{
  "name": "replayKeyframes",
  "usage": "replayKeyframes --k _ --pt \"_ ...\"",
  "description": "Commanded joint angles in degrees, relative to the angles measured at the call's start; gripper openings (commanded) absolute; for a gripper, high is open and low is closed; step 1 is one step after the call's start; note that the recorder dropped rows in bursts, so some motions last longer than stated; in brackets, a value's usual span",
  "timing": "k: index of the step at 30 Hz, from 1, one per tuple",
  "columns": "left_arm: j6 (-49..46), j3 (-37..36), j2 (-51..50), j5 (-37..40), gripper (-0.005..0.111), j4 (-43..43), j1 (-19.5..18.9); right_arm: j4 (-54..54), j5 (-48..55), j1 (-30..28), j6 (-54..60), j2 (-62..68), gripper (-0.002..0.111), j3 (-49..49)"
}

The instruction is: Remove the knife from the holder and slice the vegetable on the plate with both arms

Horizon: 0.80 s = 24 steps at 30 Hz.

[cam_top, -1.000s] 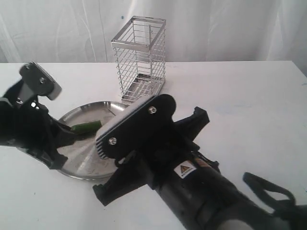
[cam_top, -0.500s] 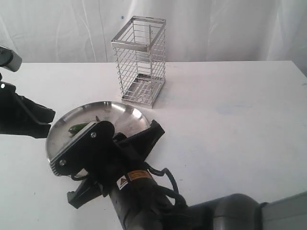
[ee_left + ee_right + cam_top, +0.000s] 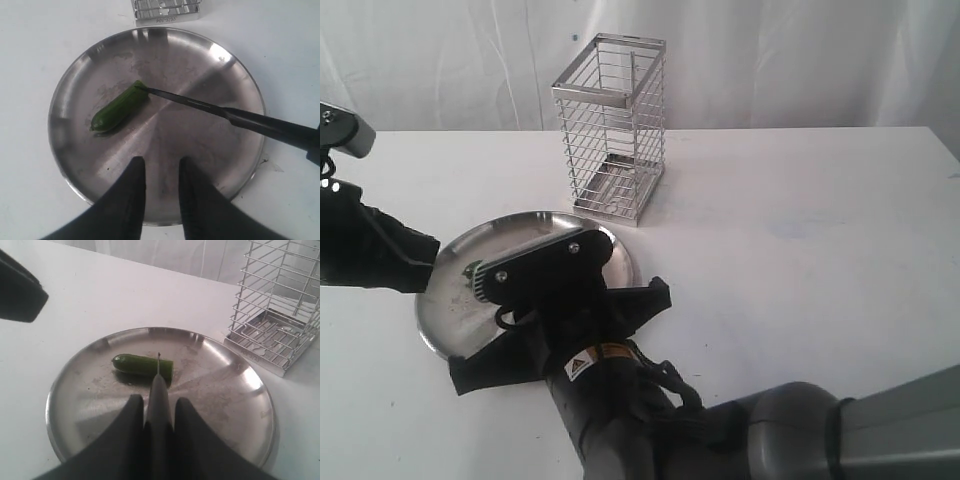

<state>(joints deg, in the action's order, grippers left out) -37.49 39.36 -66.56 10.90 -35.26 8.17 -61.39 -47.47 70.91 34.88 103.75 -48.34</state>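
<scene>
The steel plate (image 3: 70, 145) holds the small green vegetable (image 3: 119, 107), lying flat left of the plate's middle. My right gripper (image 3: 159, 407) is shut on the black knife (image 3: 158, 390), gripping its handle. The dark blade (image 3: 185, 100) reaches across the plate and its tip touches the vegetable's (image 3: 142, 365) cut end. My left gripper (image 3: 160, 167) hovers open at the plate's left rim, a short way from the vegetable, with nothing between its fingers. In the exterior view my right arm (image 3: 570, 290) covers much of the plate (image 3: 445, 300). The wire holder (image 3: 610, 130) stands empty behind it.
The holder's base (image 3: 270, 340) sits just beyond the plate's far rim. A white table and a white curtain surround everything. My left arm (image 3: 370, 250) is at the table's left edge.
My left arm drew back left off the plate. My right arm swung left and down over the plate, bringing the knife to the vegetable.
</scene>
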Motion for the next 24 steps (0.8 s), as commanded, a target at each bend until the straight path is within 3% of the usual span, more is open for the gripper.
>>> replayKeyframes --k 1,8,24 --pt "0.45 0.11 -1.49 0.14 0.03 -1.81 -0.07 2.68 -1.37 -0.21 -0.7 1.64 0.0 -0.25" --pt "0.45 0.11 -1.53 0.14 0.03 -1.94 -0.07 3.11 -5.57 -0.48 -0.7 3.11 0.0 -0.36" --pt "0.45 0.11 -1.53 -2.11 0.03 -1.92 -0.07 9.93 -1.7 -4.96 -6.69 7.77 0.0 -3.94"
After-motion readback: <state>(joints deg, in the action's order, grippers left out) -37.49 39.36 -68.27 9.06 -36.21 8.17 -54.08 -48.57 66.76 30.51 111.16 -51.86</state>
